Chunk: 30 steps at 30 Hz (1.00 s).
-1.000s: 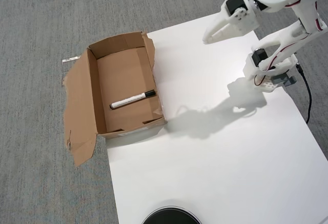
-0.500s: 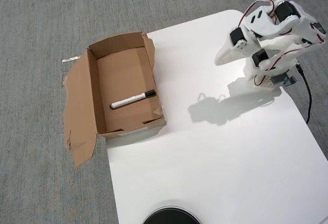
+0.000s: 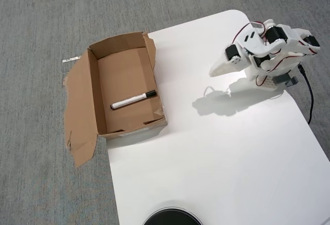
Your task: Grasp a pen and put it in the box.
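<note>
The white pen [image 3: 133, 100] with its black cap lies slantwise on the floor of the brown cardboard box [image 3: 93, 88], near the box's right wall. The box sits at the left edge of the white table, one torn flap spread flat to its left. My white gripper [image 3: 214, 72] hovers far off at the table's upper right, folded back close to the arm's base and pointing left. Its fingers look closed together with nothing between them.
The white table [image 3: 216, 153] takes up the right and lower part of the overhead view, on grey carpet. A black round object [image 3: 171, 217] peeks in at the bottom edge. A black cable [image 3: 309, 93] runs down the table's right side from the arm's base.
The arm has pulled back and folded down toward its base at the upper right. The pen and the box have stayed where they were.
</note>
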Each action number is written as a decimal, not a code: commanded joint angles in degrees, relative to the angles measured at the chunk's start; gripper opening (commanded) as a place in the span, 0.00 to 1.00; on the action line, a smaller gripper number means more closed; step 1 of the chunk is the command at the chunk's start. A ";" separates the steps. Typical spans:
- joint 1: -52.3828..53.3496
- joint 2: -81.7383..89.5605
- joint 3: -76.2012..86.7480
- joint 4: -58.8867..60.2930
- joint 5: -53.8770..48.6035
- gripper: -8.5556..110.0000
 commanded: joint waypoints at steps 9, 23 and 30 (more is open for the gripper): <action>-5.67 6.86 16.66 -18.28 -0.40 0.08; -5.58 7.21 19.20 -13.18 -0.66 0.08; -5.58 7.29 18.15 -0.88 -0.66 0.08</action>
